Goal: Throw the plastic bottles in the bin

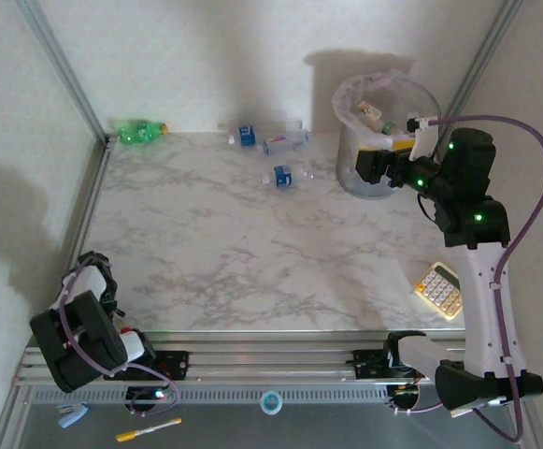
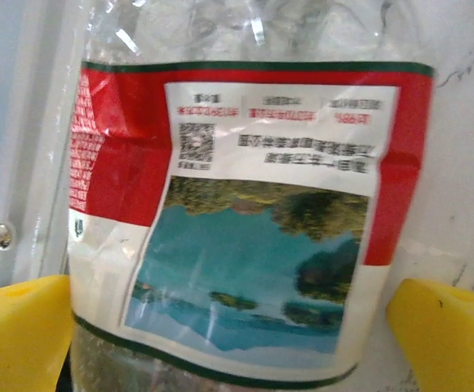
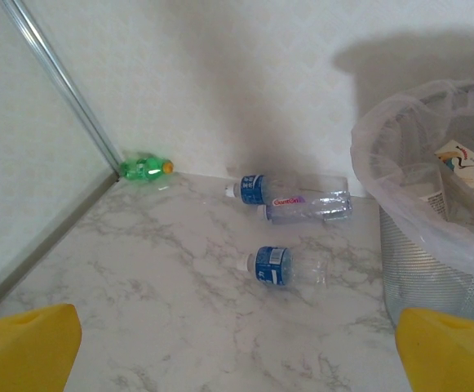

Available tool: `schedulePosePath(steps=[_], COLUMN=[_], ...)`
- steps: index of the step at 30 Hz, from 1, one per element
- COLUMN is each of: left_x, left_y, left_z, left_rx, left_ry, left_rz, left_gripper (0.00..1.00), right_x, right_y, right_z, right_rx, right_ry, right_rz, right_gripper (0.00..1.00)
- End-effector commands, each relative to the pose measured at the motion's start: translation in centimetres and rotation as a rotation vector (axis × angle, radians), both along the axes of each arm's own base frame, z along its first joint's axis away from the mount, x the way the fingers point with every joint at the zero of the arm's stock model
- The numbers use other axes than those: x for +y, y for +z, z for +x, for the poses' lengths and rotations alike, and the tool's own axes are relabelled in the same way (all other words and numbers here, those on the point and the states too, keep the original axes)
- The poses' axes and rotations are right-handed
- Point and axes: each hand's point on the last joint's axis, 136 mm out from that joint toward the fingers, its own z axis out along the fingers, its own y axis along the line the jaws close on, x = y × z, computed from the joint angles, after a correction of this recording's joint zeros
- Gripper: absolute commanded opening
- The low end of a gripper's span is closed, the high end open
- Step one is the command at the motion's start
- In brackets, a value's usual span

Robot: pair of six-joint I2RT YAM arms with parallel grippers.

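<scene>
Marble-patterned tabletop (image 1: 215, 243), white walls on three sides, seen from above.

Item 1. Bin (image 3: 420, 269): stands at 1 o'clock, lined with a whitish bag. Labelled bottles appear to lie inside, so part of the task looks done.

Item 2. Bottles not yet binned, five counted:
- green bottle (image 1: 140, 133), far corner at 11 o'clock
- blue-labelled bottle (image 1: 245, 137) and clear bottle (image 1: 287, 142), touching or nearly so, against the back wall at 12 o'clock
- second blue-labelled bottle (image 1: 283, 175), just nearer than that pair
- red-labelled bottle (image 2: 245, 204), at 7 o'clock by the near edge

Item 3. Left gripper (image 2: 228, 335): arm folded low at 7 o'clock. The yellow fingers stand wide apart on either side of the red-labelled bottle, with no squeeze evident. The likely next step is a grasp here.

Item 4. Right gripper (image 3: 238, 339): arm stretched forward to 1 o'clock, wrist just beside the bin and facing the far bottles. The fingers are spread wide with nothing between them.

Item 5. Calculator (image 1: 437, 290): at 4 o'clock, not part of the task.
</scene>
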Motion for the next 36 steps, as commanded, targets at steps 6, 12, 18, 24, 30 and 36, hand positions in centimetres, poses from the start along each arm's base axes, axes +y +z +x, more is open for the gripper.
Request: schedulePosePath(steps=[6, 12, 18, 24, 30, 36], left_x=[-0.1, -0.9, -2.0, -3.2, -5.2, -10.2], left_y=[-0.5, 2.7, 3.8, 2.4, 6.1, 11.3], left_z=[10.9, 15.0, 16.6, 17.5, 20.4, 24.2], left_rx=[-0.464, -0.639, -0.705, -0.695, -0.791, -0.951], left_ry=[-0.231, -0.405, -0.519, -0.586, -0.744, -1.04], left_rz=[-0.016, 0.022, 0.013, -0.059, -0.018, -0.013], left_gripper=[0.94, 0.8, 0.66, 0.46, 0.46, 0.46], right_x=[0.6, 0.5, 0.4, 0.3, 0.2, 1.6], right_y=[2.1, 1.8, 1.7, 1.4, 1.5, 0.6], right_z=[-1.4, -0.9, -0.7, -0.5, -0.5, 0.1], right_rx=[-0.073, -0.051, -0.053, -0.046, -0.048, 0.049], right_ry=[0.036, 0.023, 0.016, 0.008, -0.006, 0.064], right_rz=[0.026, 0.045, 0.046, 0.042, 0.048, 0.117], right_gripper=[0.99, 0.99, 0.99, 0.99, 0.99, 0.99])
